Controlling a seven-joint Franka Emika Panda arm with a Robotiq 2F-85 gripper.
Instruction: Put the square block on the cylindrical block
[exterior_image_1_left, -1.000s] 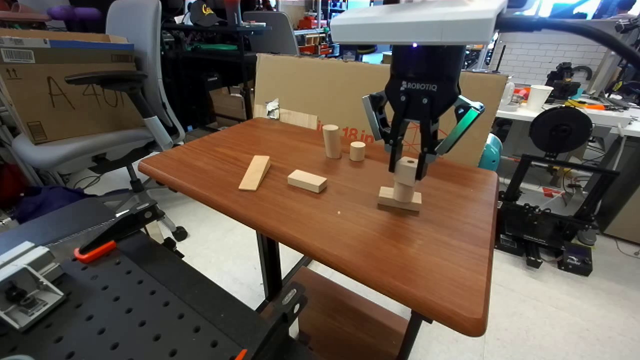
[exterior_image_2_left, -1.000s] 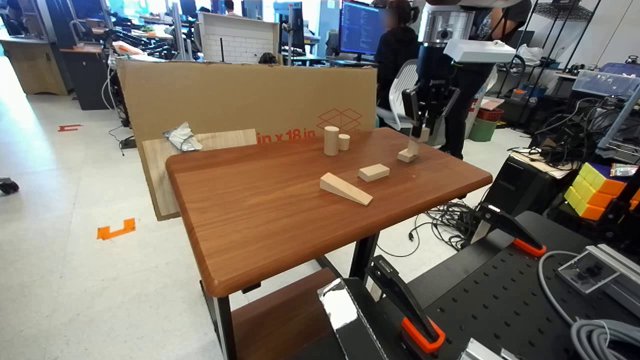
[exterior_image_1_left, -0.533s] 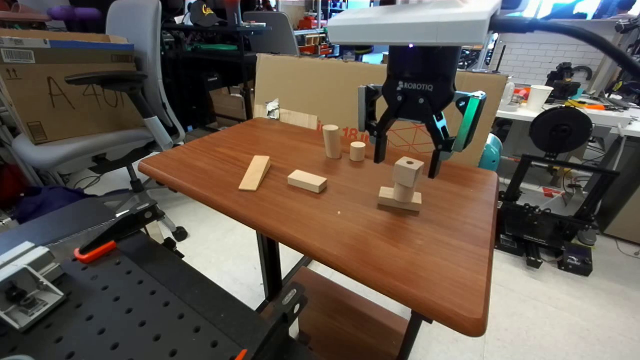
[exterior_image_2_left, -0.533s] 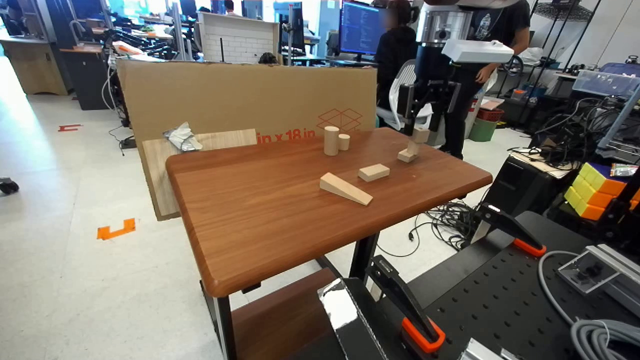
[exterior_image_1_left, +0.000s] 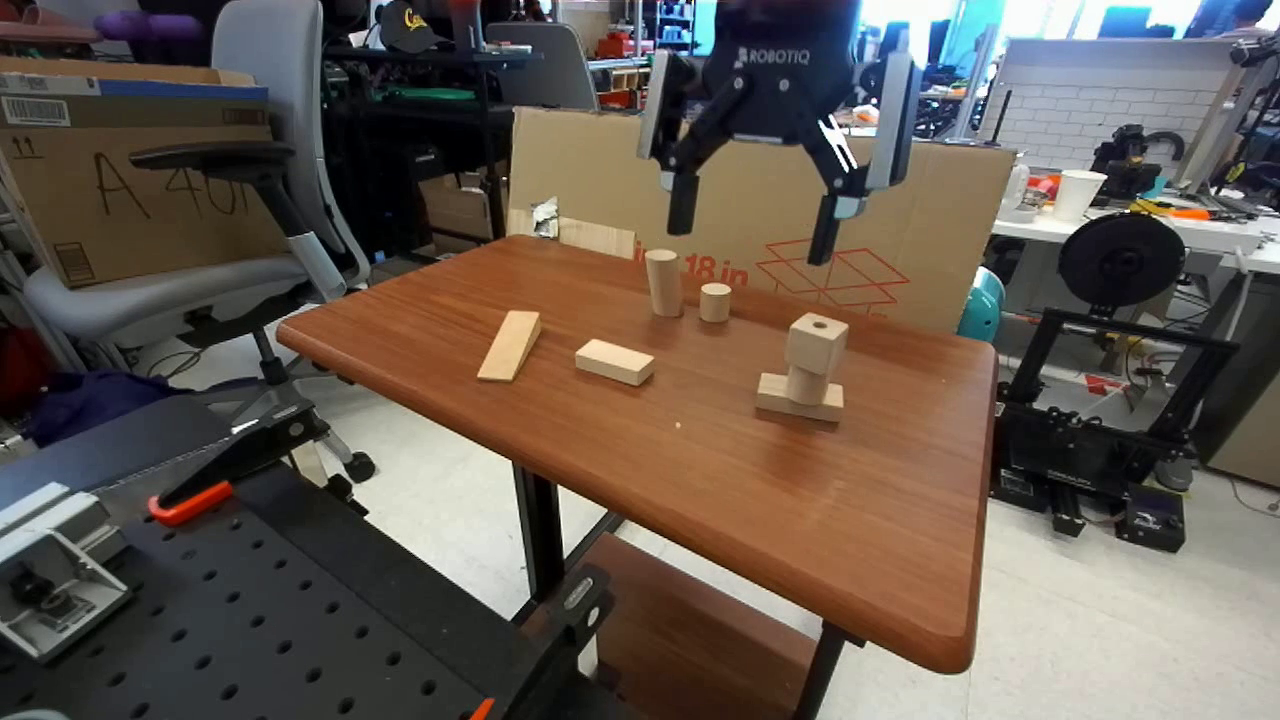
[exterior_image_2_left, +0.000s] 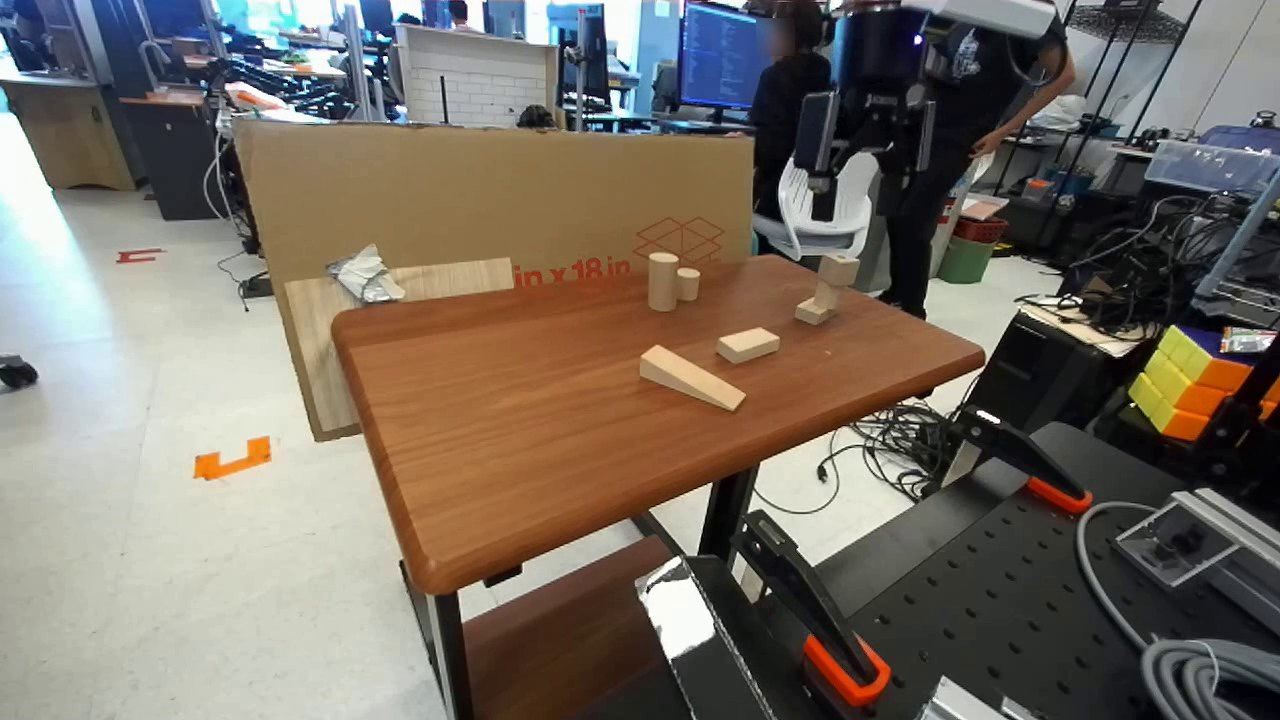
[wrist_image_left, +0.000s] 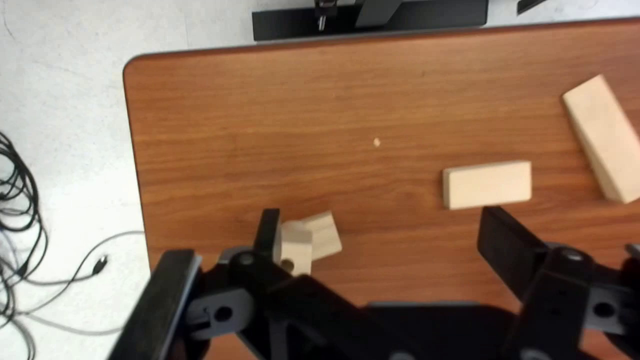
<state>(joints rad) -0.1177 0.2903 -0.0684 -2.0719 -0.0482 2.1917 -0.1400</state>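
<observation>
One square block (exterior_image_1_left: 816, 343) rests on the cylindrical block (exterior_image_1_left: 806, 387), below the spread, empty claw (exterior_image_1_left: 751, 240) and, in the wrist view, nearer one fingertip (wrist_image_left: 270, 232) than the other; upward withdrawal probably follows.

Sq. block (exterior_image_1_left: 817, 343) & cyl. block (exterior_image_1_left: 806, 386) are bare wood, matt, smooth-looking; rect. block (exterior_image_1_left: 614, 362) & wedge (exterior_image_1_left: 510, 345) ditto. Counter (exterior_image_1_left: 700, 480) has a smooth wood-grain top, slight sheen. Fingers (exterior_image_1_left: 683, 205) look matt, rubber or plastic, can't tell which. Backboard (exterior_image_2_left: 480, 200) & box (exterior_image_1_left: 140, 235) are matt cardbd. Scrap (exterior_image_2_left: 367, 276) is crinkled, shiny, foil-like. Pegboard (exterior_image_1_left: 320, 640) looks smooth, matt; mat'l unclear.
</observation>
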